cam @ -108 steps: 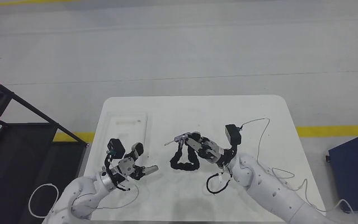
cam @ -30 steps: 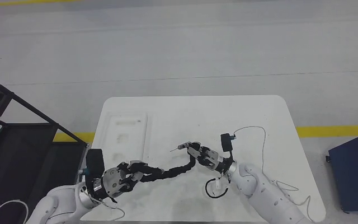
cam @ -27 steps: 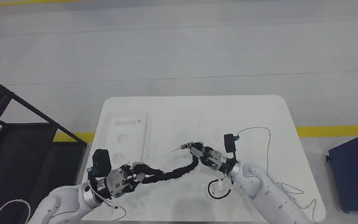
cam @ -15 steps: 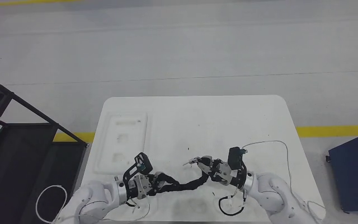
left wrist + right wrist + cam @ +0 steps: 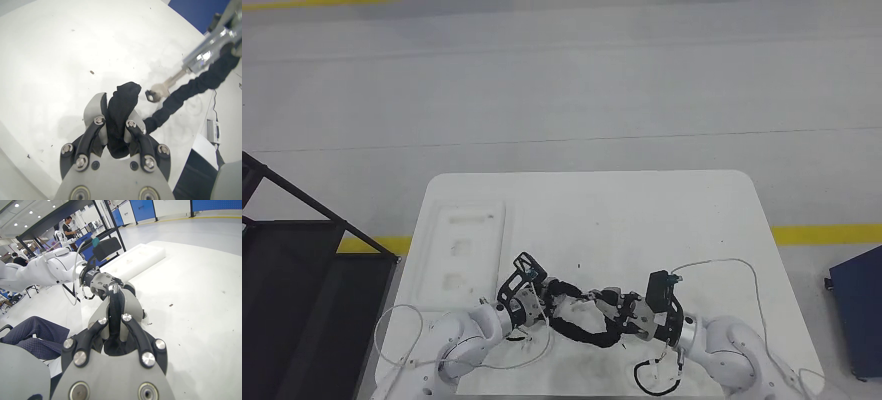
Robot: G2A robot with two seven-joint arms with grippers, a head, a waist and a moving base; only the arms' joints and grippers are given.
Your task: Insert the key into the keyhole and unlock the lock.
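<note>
White table [image 5: 692, 210], foam tray [image 5: 467, 250] on its left. Both jaws narrow: left gripper [image 5: 118, 106] pinches the cable lock [image 5: 198, 85] by its sleeve end, right gripper [image 5: 115, 306] near the cylinder, key [image 5: 162, 89] lodged inside.

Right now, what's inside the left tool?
The black sleeved cable, pinched in the left tool, tip poking past the fingers. Where it runs into the palm is covered.

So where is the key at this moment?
In the left wrist view the key projects from the tip of the silver lock barrel, just past the left gripper, which is shut on the black cable end.
</note>
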